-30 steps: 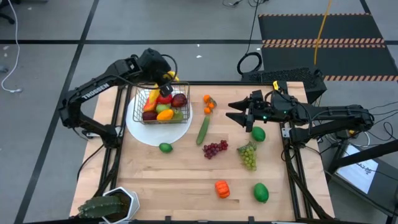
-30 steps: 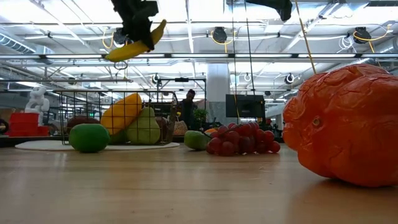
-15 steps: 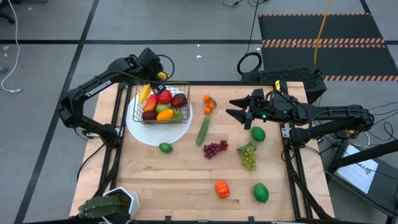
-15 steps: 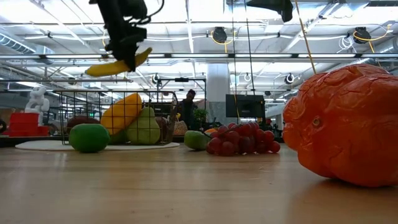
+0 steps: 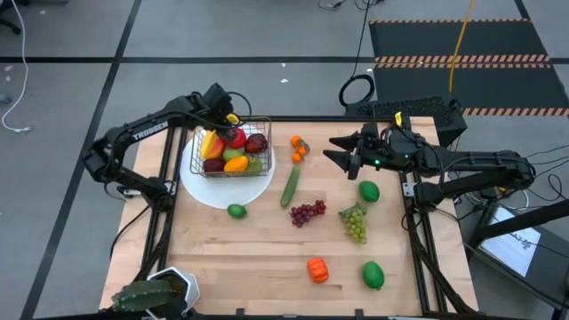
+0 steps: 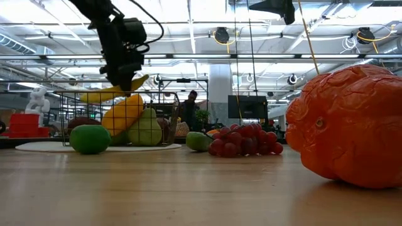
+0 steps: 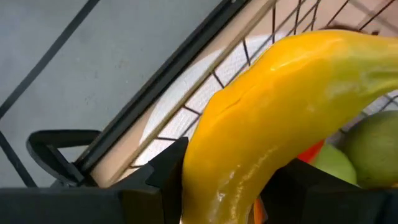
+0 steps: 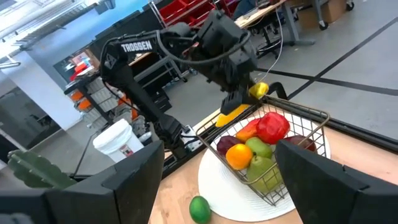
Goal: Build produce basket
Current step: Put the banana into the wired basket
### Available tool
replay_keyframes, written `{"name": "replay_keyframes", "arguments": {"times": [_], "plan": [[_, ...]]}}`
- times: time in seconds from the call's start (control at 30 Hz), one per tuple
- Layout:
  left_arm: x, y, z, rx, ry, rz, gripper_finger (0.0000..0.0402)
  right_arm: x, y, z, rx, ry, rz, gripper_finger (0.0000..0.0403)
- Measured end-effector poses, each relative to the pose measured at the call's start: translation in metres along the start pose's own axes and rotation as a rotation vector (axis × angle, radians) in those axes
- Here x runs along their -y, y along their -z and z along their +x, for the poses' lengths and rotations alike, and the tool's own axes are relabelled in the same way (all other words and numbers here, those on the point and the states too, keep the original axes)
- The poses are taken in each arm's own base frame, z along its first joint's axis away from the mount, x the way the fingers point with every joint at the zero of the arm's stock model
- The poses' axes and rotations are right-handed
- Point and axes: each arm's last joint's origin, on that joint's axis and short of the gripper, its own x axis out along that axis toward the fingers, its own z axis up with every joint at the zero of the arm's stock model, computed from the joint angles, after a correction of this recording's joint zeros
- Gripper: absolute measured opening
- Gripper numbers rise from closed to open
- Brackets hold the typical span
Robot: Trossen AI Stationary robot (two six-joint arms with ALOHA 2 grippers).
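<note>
One banana [image 7: 280, 118] clamped in left gripper [image 5: 216, 114] (arm marked TROSSEN) over basket [image 5: 235, 148] — right gripper [image 5: 338, 153] spread apart.

Bright, even overhead light — ceiling strips glare in the low view. Shadows soft. The near pepper [image 6: 350, 125] looms large, the banana [image 7: 273, 118] blurred close — glossy highlights.

1. The left claw [image 6: 124, 80], closed on the banana [image 6: 113, 91], has come down from well above the basket [image 5: 233, 149] to its top rim.
2. The banana, formerly clear of the wire, now lies at the rim, at the basket's left, far corner.
3. The left arm has drawn in toward that corner.
</note>
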Motion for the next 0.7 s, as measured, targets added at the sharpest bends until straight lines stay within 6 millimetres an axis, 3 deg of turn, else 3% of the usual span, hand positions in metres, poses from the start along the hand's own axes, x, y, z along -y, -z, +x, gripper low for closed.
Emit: {"name": "replay_keyframes", "arguments": {"times": [0.23,0.5,0.7], "plan": [[0.003,0.011,0.016,-0.013,-0.003,-0.006,0.0170,0.001,0.000,0.000,0.001,0.002,0.001,0.0299],[0.003,0.014,0.020,-0.014,-0.036,-0.011,0.0174,0.001,0.000,0.000,0.001,0.002,-0.001,0.0299],[0.003,0.014,0.020,-0.015,-0.036,-0.013,0.0235,0.001,-0.001,0.000,0.004,0.006,-0.002,0.0299]]}}
